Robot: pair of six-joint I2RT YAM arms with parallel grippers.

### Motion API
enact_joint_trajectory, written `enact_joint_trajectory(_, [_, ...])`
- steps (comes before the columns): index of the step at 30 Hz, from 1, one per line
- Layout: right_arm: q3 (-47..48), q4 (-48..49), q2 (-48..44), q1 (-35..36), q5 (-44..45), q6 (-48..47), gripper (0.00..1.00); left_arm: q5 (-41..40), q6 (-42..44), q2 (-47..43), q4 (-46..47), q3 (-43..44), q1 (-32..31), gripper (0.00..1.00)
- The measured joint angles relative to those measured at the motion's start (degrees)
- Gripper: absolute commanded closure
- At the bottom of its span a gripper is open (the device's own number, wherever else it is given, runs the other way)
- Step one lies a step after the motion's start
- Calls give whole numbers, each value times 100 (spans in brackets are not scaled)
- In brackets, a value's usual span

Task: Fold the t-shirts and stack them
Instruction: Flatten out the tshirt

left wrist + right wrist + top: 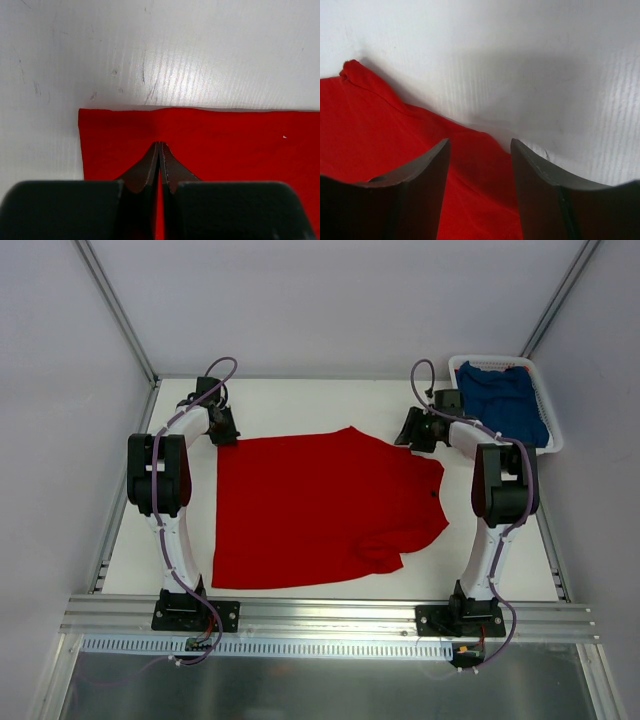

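The red t-shirt (pixel 320 510) lies spread on the white table, its right part partly folded with a sleeve tucked under near the front. My left gripper (pixel 228 436) is at the shirt's far left corner. In the left wrist view its jaws (pixel 159 144) are closed together on the red cloth (pixel 240 145), which puckers slightly at the tips. My right gripper (pixel 410 435) is open at the shirt's far right edge, its fingers (pixel 480 142) straddling the red cloth (pixel 370 130). The blue t-shirt (pixel 505 400) lies crumpled in the basket.
The white slatted basket (pixel 556 435) stands at the far right corner of the table, just behind the right arm. Metal frame posts rise at both far corners. An aluminium rail runs along the near edge under the arm bases.
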Motion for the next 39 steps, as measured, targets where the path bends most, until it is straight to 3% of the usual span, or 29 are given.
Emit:
enact_joint_trajectory(7, [-413, 197, -76, 101, -50, 127, 45, 0, 13, -2, 0, 0, 0, 100])
enact_joint_trajectory(9, [-444, 214, -96, 118, -44, 129, 49, 0, 17, -4, 0, 0, 0, 100])
enact_joint_trajectory(16, [-514, 245, -96, 144, -39, 149, 84, 0, 28, -7, 0, 0, 0, 100])
enact_joint_trajectory(22, [-509, 247, -96, 168, -17, 155, 100, 2, 33, -7, 0, 0, 0, 100])
enact_joint_trajectory(39, [1237, -831, -92, 280, 1062, -595, 100, -57, 107, -31, 0, 0, 0, 100])
